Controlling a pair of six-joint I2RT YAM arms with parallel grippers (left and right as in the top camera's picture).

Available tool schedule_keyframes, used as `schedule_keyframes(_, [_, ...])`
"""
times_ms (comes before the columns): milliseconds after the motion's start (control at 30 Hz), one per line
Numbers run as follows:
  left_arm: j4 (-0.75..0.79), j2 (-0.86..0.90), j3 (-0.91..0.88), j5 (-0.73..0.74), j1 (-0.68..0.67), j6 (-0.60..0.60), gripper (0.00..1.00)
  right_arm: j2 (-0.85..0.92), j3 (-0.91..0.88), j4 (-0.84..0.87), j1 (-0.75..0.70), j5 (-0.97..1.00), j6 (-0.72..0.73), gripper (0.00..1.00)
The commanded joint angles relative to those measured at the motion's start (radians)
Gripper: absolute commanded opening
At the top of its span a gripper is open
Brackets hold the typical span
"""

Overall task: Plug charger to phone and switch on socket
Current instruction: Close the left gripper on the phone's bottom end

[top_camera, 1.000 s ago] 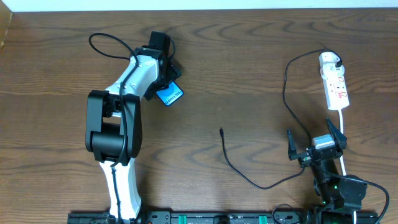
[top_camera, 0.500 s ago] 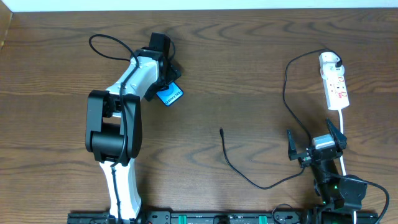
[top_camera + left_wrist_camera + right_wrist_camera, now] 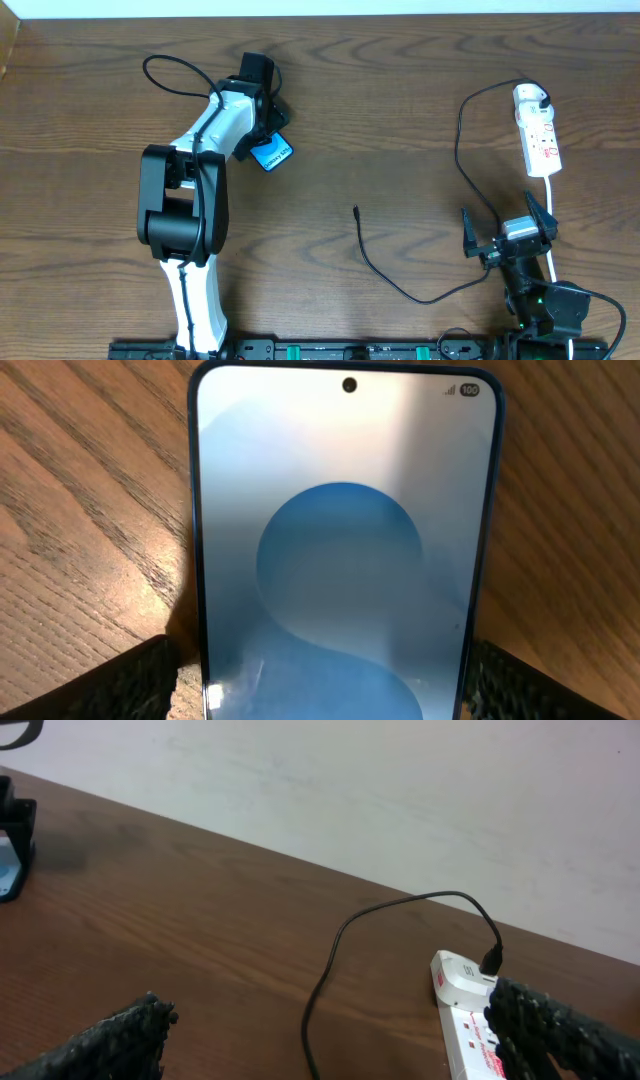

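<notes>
The phone (image 3: 270,153) lies on the wooden table at the back left, screen up, mostly under my left arm. In the left wrist view its blue screen (image 3: 340,550) fills the middle of the frame. My left gripper (image 3: 262,138) is open and straddles the phone, one finger at each long edge (image 3: 335,695), with a strip of wood showing on the left side. The charger cable runs from the socket across the table to its free tip (image 3: 356,211). The white socket (image 3: 540,135) lies at the back right and shows in the right wrist view (image 3: 465,1020). My right gripper (image 3: 508,232) is open and empty, short of the socket (image 3: 335,1050).
The black cable (image 3: 325,980) curves across the wood ahead of my right gripper. A white cord (image 3: 551,200) runs from the socket toward the right arm's base. A pale wall (image 3: 350,790) stands behind the table's back edge.
The visible corner of the phone has shifted very slightly left under the left gripper. The right arm and the cable have not moved.
</notes>
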Motion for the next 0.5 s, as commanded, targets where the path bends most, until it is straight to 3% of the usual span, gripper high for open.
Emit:
schedule_keyframes(0, [-0.001,0.015,-0.023,0.007,0.001,-0.014,0.88,-0.005,-0.001,-0.006,0.005,0.001,-0.011,0.99])
schedule_keyframes(200, [-0.001,0.015,-0.023,0.007,0.001,-0.014,0.87,-0.005,-0.001,-0.006,0.005,0.001,-0.011,0.99])
schedule_keyframes(333, [-0.001,0.015,-0.023,0.008,0.001,-0.014,0.78,-0.005,-0.001,-0.006,0.005,0.001,-0.011,0.99])
schedule_keyframes(467, [-0.001,0.015,-0.023,0.034,0.001,-0.014,0.77,-0.005,-0.001,-0.006,0.005,0.001,-0.011,0.99])
